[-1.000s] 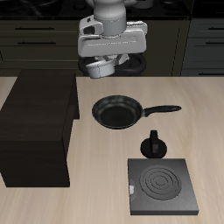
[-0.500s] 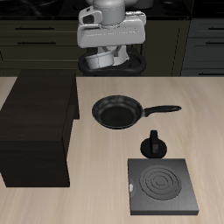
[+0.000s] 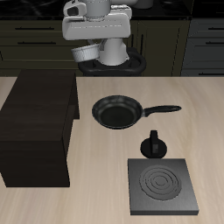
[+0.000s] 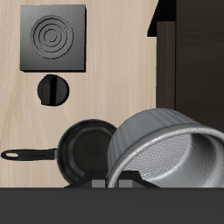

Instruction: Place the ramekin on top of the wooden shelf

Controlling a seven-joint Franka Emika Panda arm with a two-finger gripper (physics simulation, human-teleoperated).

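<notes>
My gripper [image 3: 90, 52] is shut on the ramekin [image 3: 85, 54], a small ribbed grey-silver bowl, and holds it tilted high in the air behind the table's back edge, near the back end of the wooden shelf [image 3: 37, 122]. In the wrist view the ramekin [image 4: 166, 149] fills the lower right of the frame close to the camera, tilted, with its pale inside showing. The wooden shelf [image 4: 192, 61] is a large dark boxy cabinet with a flat top, standing on the table.
A black long-handled frying pan [image 3: 118, 112] lies mid-table beside the shelf. A small black stove knob [image 3: 154, 145] stands nearer the front. A flat black stove plate [image 3: 162, 185] with a ringed burner sits near the table's front edge.
My gripper has risen and moved sideways toward the shelf's side, carrying the ramekin with it. Nothing on the table has moved.
</notes>
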